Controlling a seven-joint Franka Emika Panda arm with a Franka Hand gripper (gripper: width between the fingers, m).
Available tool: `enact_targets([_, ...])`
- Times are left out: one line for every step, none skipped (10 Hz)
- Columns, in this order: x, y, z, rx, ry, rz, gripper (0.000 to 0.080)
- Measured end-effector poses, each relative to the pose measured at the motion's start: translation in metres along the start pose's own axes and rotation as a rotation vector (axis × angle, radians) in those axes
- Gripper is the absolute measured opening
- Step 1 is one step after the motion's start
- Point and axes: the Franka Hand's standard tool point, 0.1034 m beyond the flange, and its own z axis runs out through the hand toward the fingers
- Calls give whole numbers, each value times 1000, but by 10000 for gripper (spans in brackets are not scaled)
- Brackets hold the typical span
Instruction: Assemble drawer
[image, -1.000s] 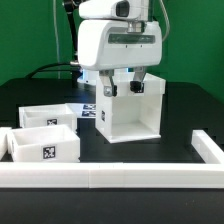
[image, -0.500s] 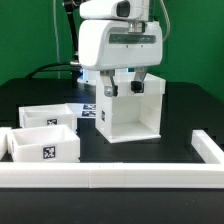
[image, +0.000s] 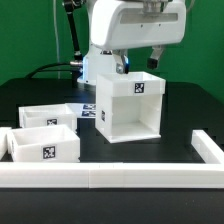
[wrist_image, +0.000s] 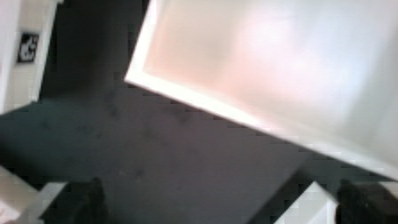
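The tall white open-fronted box housing (image: 128, 108) stands upright on the black table with a tag on its left wall. Two shallow white trays lie at the exterior view's left, one behind (image: 44, 115) and one in front (image: 45, 144) with a tag on its face. My gripper (image: 140, 64) hovers just above the housing's top edge, open and empty. In the blurred wrist view, a white face of the housing (wrist_image: 267, 60) fills the far side. My gripper (wrist_image: 214, 205) shows two dark fingers (wrist_image: 64, 203) wide apart over black table.
The marker board (image: 88, 113) lies flat between the rear tray and the housing. A long white rail (image: 110, 177) borders the table's front and turns back at the exterior view's right (image: 207, 148). Cables hang behind the arm.
My gripper has risen and shifted toward the exterior view's right, from low at the housing's top left wall to above its top. The housing and trays have not moved.
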Motion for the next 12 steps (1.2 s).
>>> enact_targets([0,0,1,0,1,-1,650])
enact_targets([0,0,1,1,0,0,650])
enact_targets([0,0,1,1,-1,0,650])
enact_targets([-4,-7,2,8,0,55,650])
enact_targets([-12,-22,4,11,-10,74,650])
enact_targets([-16,-33,6,13,-19,71,650])
enact_targets([-19,-40,8,16,-26,61,650])
enact_targets([-21,-46,13,15,-21,55,650])
enact_targets([-24,-55,20,13,-16,53,650])
enact_targets([-25,-64,27,13,-13,61,650])
enact_targets([-26,-69,32,10,-4,58,650])
enact_targets([-27,-73,36,6,8,55,650])
